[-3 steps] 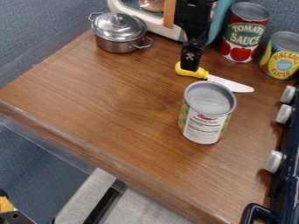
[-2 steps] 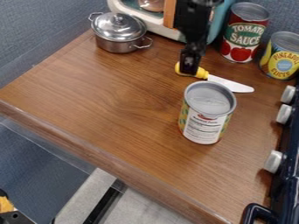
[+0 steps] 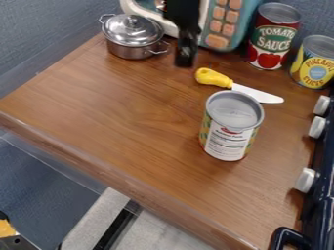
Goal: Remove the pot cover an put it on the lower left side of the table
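Observation:
My black gripper (image 3: pixel 185 57) hangs over the upper middle of the table (image 3: pixel 117 112), to the right of the pot and apart from it. The small steel pot (image 3: pixel 130 51) stands at the table's upper left corner. Its shiny metal cover (image 3: pixel 132 30), with a knob on top, sits on the pot. The lower left side of the table ends in a wooden front edge.
A knife with a yellow handle (image 3: pixel 213 78) lies just right of the gripper. A can (image 3: pixel 229 128) stands right of centre. Behind are a toy microwave (image 3: pixel 225 24), a tomato can (image 3: pixel 271 39) and a pineapple can (image 3: pixel 316 63). Stove knobs (image 3: pixel 306 179) line the right side.
The gripper has moved left, from over the knife's yellow handle toward the pot. The knife, pot, cover and cans have stayed where they were.

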